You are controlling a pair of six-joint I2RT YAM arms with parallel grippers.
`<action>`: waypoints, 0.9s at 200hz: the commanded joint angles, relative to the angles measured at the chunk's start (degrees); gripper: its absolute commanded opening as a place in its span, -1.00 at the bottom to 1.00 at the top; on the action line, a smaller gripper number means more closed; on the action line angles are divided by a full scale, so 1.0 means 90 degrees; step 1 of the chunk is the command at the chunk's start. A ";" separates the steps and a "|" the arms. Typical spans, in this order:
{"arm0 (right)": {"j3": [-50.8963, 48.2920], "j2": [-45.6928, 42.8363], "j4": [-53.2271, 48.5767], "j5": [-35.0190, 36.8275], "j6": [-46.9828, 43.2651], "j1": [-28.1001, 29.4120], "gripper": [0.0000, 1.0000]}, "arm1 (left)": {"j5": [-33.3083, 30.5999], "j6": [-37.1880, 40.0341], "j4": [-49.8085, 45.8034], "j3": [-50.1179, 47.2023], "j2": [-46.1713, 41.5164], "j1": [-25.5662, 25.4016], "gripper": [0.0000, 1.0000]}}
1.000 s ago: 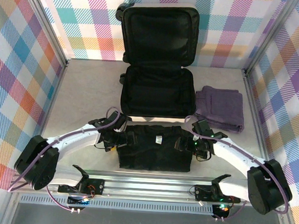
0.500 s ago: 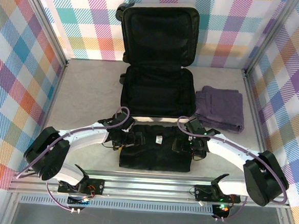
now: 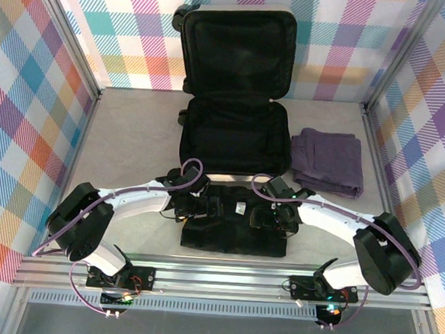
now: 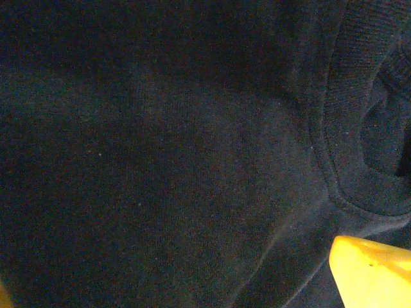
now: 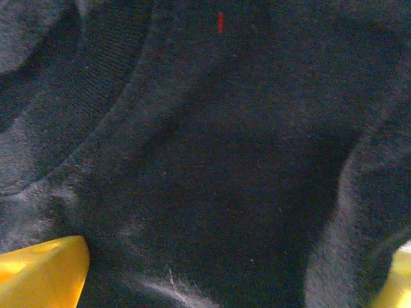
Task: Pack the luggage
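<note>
Jaws wide on left gripper (image 3: pixel 212 210) and right gripper (image 3: pixel 261 218), down on shirt (image 3: pixel 233 240) at 6 o'clock, nothing pinched. Luggage (image 3: pixel 232 141) at 12 looks empty; garment (image 3: pixel 328 163) at 2 unpacked.

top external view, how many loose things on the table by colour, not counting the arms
white: 1, the suitcase, lying open
black: 1, the folded shirt, in front of the suitcase
purple: 1, the folded garment, right of the suitcase
total: 3
</note>
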 commanded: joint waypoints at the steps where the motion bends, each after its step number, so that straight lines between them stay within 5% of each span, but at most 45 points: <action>1: 0.0238 0.0305 0.1188 -0.1045 0.0143 0.0281 0.81 | 0.0057 -0.0103 0.0080 -0.0035 0.0311 -0.0141 0.97; 45: 0.0417 0.0634 0.1126 -0.0993 0.0201 0.0359 0.54 | 0.0106 -0.0031 0.0112 0.0026 0.0461 -0.0165 0.56; 81: 0.0465 0.0532 0.0995 -0.0894 0.0181 0.0408 0.18 | 0.0148 0.0026 0.0198 0.0001 0.0469 -0.0186 -0.30; 128: 0.0575 0.0327 0.0800 -0.0787 0.0046 0.0410 -0.57 | 0.0045 0.0317 -0.0122 0.0123 0.0238 -0.0192 -1.00; 180: 0.0922 -0.0089 0.0181 -0.0514 -0.0232 0.0410 -0.94 | -0.0308 0.0782 -0.1077 0.0569 -0.0533 -0.0189 -1.00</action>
